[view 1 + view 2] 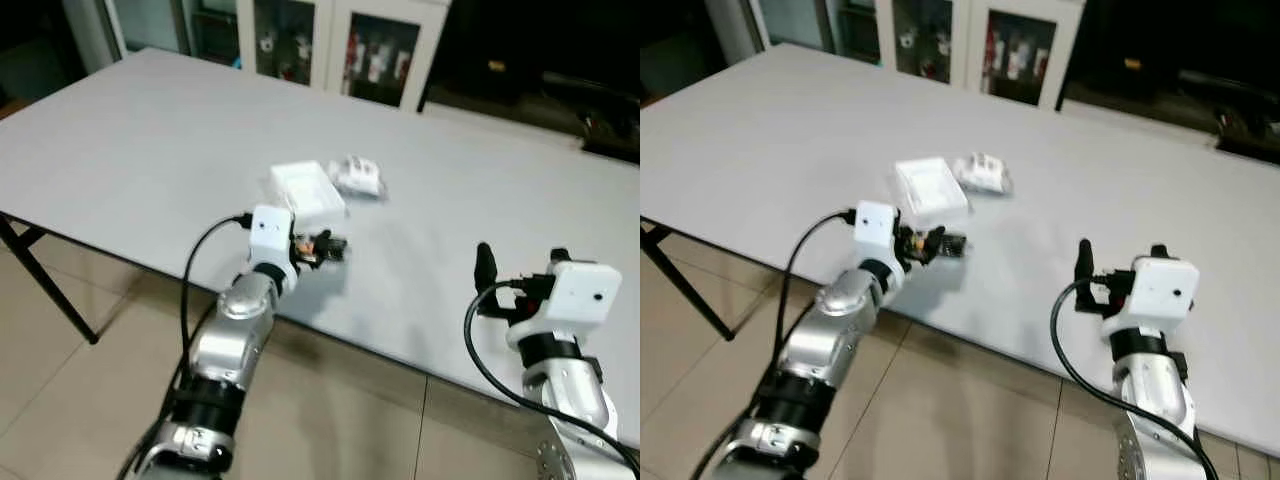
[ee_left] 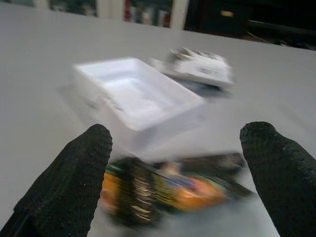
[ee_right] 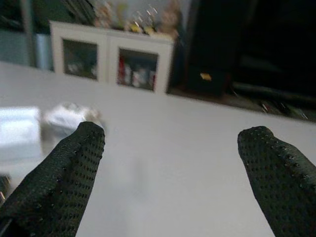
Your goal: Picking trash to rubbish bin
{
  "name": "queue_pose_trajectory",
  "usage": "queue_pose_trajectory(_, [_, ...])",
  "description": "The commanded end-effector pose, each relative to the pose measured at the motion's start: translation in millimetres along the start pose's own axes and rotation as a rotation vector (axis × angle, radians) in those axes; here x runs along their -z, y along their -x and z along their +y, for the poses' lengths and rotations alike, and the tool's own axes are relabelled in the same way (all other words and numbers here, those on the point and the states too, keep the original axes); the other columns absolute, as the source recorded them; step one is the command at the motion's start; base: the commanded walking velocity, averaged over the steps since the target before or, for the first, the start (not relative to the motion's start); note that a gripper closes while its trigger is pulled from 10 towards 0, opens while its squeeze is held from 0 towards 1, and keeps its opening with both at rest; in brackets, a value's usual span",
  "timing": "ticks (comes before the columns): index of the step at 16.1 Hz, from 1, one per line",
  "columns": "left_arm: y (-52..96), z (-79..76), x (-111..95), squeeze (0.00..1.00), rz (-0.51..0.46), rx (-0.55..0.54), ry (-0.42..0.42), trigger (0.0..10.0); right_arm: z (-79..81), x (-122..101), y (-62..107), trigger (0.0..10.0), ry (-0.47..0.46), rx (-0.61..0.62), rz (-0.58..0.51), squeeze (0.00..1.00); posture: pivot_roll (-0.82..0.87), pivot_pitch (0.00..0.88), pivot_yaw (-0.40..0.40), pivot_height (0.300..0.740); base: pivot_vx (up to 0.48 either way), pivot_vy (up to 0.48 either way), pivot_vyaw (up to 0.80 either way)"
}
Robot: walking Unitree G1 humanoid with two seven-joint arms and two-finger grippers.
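Grey counter [image 1: 150, 130], frame centre: left tool [image 2: 173, 168] spread around a colourful wrapper [image 2: 168, 190], beside a white box [image 1: 307, 191] and crumpled packet [image 1: 357, 176]. Right tool [image 3: 170, 163] spread, lower right.

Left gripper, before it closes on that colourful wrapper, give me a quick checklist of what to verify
1. Left gripper open: ok, fingers spread wide.
2. Colourful wrapper between the fingers: ok.
3. Wrapper lying flat on the table: ok.
4. White box out of the fingers' path: cannot tell, it sits just behind the wrapper.
5. Crumpled white packet out of the way: ok, beyond the box.
6. Right gripper out of the way: ok, open over bare table.
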State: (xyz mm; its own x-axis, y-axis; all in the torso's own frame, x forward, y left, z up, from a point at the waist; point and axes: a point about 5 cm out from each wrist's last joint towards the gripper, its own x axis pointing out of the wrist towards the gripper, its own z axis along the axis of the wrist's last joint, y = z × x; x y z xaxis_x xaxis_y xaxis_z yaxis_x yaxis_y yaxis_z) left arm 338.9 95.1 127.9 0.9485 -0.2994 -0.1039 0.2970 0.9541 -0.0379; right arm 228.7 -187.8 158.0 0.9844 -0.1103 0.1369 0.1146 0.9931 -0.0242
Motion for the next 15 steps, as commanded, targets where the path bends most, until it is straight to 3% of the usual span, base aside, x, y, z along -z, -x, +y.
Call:
queue_pose_trajectory(1, [1.9, 7.4, 3, 0.00, 0.013, -0.024, 0.006, 10.0, 2.3, 0, 0.6, 10.0, 0.004, -0.007, 0.004, 0.00, 0.15, 0.076, -0.084, 0.740, 0.000, 0.000, 0.00])
queue_pose_trajectory(7, [0.0, 1.5, 10, 0.00, 0.058, 0.016, -0.003, 10.0, 3.6, 0, -0.8, 10.0, 0.008, -0.017, 0.003, 0.00, 0.15, 0.081, -0.092, 0.740, 0.000, 0.000, 0.00])
queue_pose_trajectory(12, [-11.3, -7.1, 14, 0.00, 0.125, 0.089, -0.118, 10.0, 4.8, 0, -0.8, 10.0, 0.005, -0.016, 0.003, 0.00, 0.15, 0.083, -0.088, 0.740, 0.000, 0.000, 0.00])
queue_pose_trajectory(15, [-22.4, -8.2, 5, 0.00, 0.110, 0.151, -0.180, 10.0, 5.4, 1, 1.3, 10.0, 0.005, -0.012, 0.006, 0.00, 0.14, 0.085, -0.081, 0.740, 0.000, 0.000, 0.00])
